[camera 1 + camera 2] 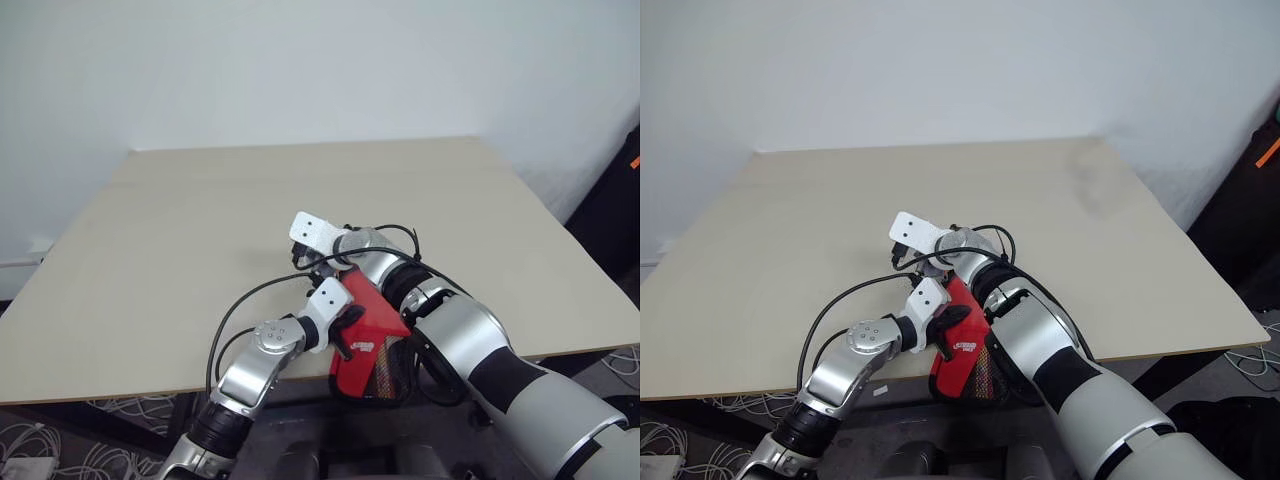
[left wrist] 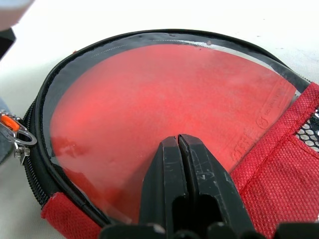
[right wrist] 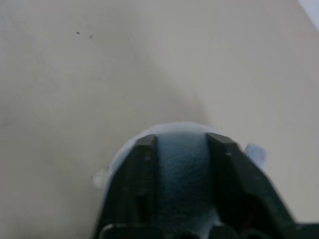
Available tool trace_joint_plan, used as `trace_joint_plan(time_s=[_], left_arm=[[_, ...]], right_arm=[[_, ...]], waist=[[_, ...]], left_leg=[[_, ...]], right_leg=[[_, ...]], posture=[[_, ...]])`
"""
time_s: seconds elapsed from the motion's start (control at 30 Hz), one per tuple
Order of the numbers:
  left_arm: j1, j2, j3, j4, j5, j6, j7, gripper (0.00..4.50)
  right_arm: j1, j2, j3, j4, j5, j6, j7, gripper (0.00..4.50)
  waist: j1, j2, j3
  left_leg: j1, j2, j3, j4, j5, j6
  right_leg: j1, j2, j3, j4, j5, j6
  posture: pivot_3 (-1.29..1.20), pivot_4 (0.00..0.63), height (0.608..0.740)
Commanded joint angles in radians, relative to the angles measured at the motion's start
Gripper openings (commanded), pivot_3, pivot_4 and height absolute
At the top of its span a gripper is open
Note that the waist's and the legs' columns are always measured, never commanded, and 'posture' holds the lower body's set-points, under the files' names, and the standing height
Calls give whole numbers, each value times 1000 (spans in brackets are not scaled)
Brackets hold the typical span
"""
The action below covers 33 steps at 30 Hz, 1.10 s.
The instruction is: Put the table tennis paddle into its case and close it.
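Red rubber of the table tennis paddle (image 2: 164, 104) shows through the clear half of the case (image 2: 45, 149), which lies at the near edge of the pale wooden desk (image 1: 200, 220), its red fabric end hanging past that edge. A zip pull (image 2: 15, 137) sits on the case's black rim. The left tool (image 2: 178, 144), fingers pressed together, rests over the clear window. The right tool (image 3: 182, 142) pinches something pale and blurred above the desk; what it is I cannot tell.
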Motion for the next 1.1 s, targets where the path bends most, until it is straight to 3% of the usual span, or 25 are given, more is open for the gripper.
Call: trace_joint_plan(time_s=[0.03, 0.43, 1.1], left_arm=[[-4, 12, -10, 12, 19, 17, -4, 0], [-17, 13, -8, 20, 19, 16, -11, 0], [-54, 0, -7, 68, 15, 12, -20, 0]], right_arm=[[-9, -22, -2, -6, -9, 41, 6, 140], [-25, -86, -28, -10, 4, 57, -1, 140], [-12, -236, -190, -26, 93, 101, -58, 140]], waist=[[0, 0, 0], [0, 0, 0], [1, 1, 1]], left_leg=[[0, 0, 0, 0, 0, 0], [1, 0, 0, 0, 0, 0], [1, -2, 0, 0, 0, 0]], right_leg=[[0, 0, 0, 0, 0, 0], [1, 0, 0, 0, 0, 0], [2, -1, 0, 0, 0, 0]], posture=[[0, 0, 740], [0, 0, 740], [0, 0, 740]])
